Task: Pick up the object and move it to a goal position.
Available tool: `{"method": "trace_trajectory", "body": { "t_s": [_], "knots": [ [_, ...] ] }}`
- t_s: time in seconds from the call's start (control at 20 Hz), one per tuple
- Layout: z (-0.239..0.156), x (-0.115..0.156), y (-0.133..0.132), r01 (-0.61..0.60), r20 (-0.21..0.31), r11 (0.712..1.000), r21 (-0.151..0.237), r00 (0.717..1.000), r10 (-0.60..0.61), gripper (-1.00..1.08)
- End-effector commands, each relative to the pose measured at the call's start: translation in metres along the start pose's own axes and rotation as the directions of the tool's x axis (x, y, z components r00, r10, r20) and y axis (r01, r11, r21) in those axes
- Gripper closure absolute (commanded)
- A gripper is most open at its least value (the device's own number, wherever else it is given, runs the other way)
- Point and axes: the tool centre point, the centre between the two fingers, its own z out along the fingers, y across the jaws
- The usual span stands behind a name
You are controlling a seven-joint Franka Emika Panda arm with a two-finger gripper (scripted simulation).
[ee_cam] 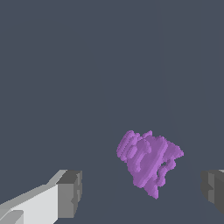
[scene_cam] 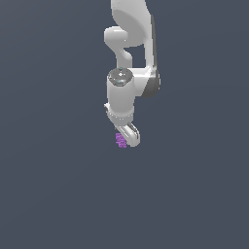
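The object is a tiny bright purple lumpy cluster [ee_cam: 148, 162], tapering to a point. In the wrist view it lies on the dark grey surface between my two grey finger pads [ee_cam: 70, 194], nearer one of them, with clear gaps on both sides. My gripper [ee_cam: 141, 192] is open and holds nothing. In the exterior view the white arm hangs down and the gripper [scene_cam: 127, 140] is at the purple object [scene_cam: 120, 140], which shows just at the fingers' side toward the exterior view's left.
A plain dark grey surface [scene_cam: 58, 194] fills both views. No goal marker or other object shows.
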Motion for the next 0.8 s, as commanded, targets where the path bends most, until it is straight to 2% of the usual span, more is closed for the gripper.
{"method": "trace_trajectory", "body": {
  "t_s": [0.0, 0.25, 0.75],
  "knots": [
    [0.005, -0.002, 0.002, -0.072, 0.001, 0.997, -0.003, 0.997, 0.072, -0.92],
    [0.014, -0.005, 0.008, -0.212, 0.002, 0.977, -0.009, 0.977, 0.212, -0.92],
    [0.028, -0.01, 0.017, -0.43, -0.003, 0.903, -0.018, 0.903, 0.43, -0.92]
  ]
}}
